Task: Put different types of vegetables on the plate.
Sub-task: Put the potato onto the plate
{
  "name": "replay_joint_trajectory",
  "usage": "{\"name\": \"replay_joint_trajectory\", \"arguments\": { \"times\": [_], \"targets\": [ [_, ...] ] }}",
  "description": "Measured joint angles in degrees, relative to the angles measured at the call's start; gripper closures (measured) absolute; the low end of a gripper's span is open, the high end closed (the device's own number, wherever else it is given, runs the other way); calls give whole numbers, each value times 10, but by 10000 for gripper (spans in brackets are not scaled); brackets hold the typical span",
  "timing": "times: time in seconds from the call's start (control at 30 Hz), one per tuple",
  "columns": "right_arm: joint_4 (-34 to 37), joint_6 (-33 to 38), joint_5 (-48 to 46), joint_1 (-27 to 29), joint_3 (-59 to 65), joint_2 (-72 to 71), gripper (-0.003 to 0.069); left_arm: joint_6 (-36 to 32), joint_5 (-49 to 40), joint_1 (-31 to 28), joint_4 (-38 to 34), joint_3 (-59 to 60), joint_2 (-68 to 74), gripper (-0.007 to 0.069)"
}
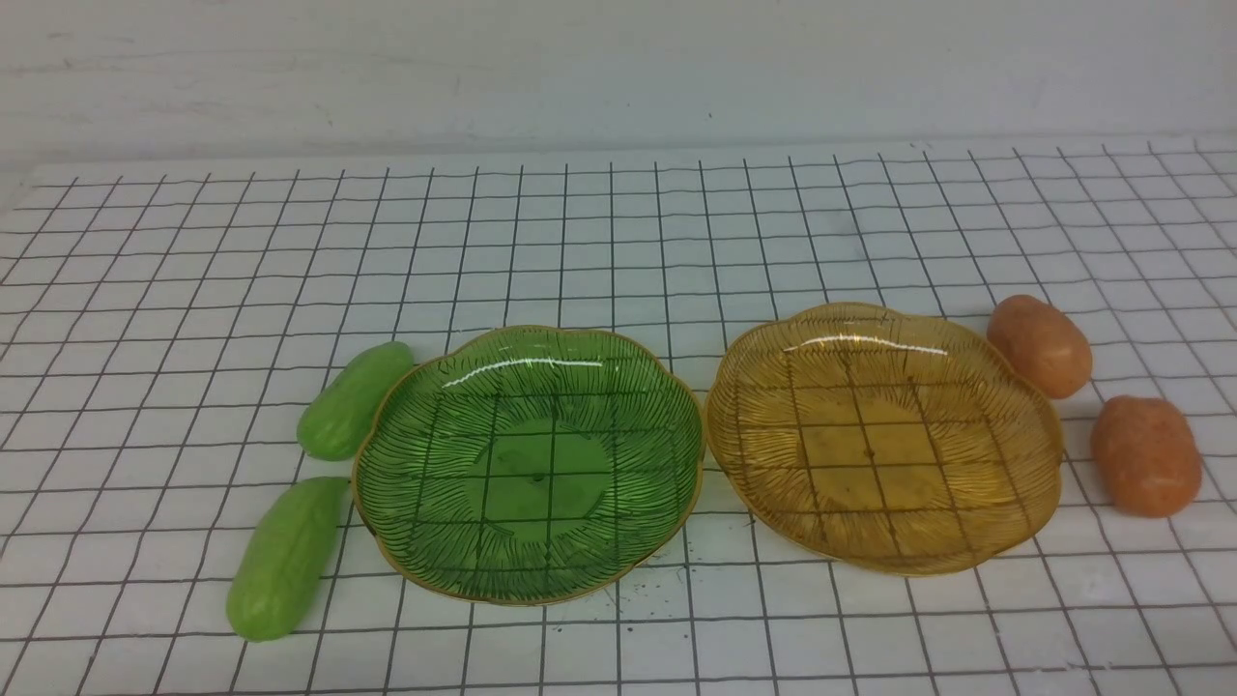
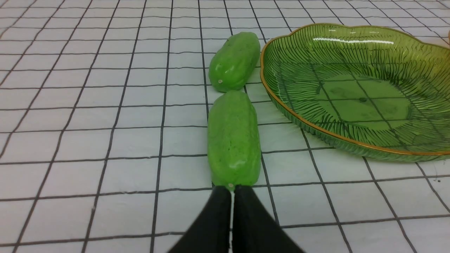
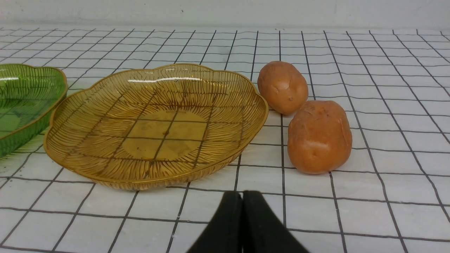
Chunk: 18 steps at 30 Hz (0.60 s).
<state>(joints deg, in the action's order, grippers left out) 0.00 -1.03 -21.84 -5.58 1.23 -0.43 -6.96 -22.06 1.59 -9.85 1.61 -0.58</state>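
So, cucumbers [image 1: 353, 398]: beside green plate [image 1: 530, 464], for left gripper [image 2: 232, 191], slightly apart.
Potatoes [image 1: 1040, 345]: beside amber plate [image 1: 884, 435], for right gripper [image 3: 242, 196], likewise slightly apart.

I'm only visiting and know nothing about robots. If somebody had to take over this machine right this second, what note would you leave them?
Left gripper: fingers shut, empty, tips by the end of the near cucumber.
Right gripper: fingers shut, empty, short of the amber plate.
The near cucumber and the far cucumber lie on the table left of the green plate. The far potato and the near potato lie right of the amber plate.
Done: nothing; both plates are empty.
Left: all four vegetables need to go onto plates.
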Motion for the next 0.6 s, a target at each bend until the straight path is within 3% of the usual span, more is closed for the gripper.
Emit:
{"name": "replay_joint_trajectory", "arguments": {
  "times": [0.13, 0.23, 0.27, 0.3, 0.4, 0.47, 0.6],
  "targets": [
    [5, -3, 0, 0, 0, 0, 673, 14, 0, 0, -17, 0, 0, 632],
    [117, -74, 4, 0, 1, 0, 673, 95, -2, 0, -157, 1, 0, 632],
    [127, -85, 5, 0, 1, 0, 673, 110, -2, 0, -169, 1, 0, 632],
    [216, -127, 11, 0, 3, 0, 673, 161, -2, 0, -273, 1, 0, 632],
    [319, -167, 13, 0, 4, 0, 673, 222, 0, 0, -404, 1, 0, 632],
    [353, -169, 19, 0, 4, 0, 673, 237, 11, 0, -480, 1, 0, 632],
    [368, -167, 29, 0, 4, 0, 673, 209, 42, 0, -522, 1, 0, 632]
  ]
}}
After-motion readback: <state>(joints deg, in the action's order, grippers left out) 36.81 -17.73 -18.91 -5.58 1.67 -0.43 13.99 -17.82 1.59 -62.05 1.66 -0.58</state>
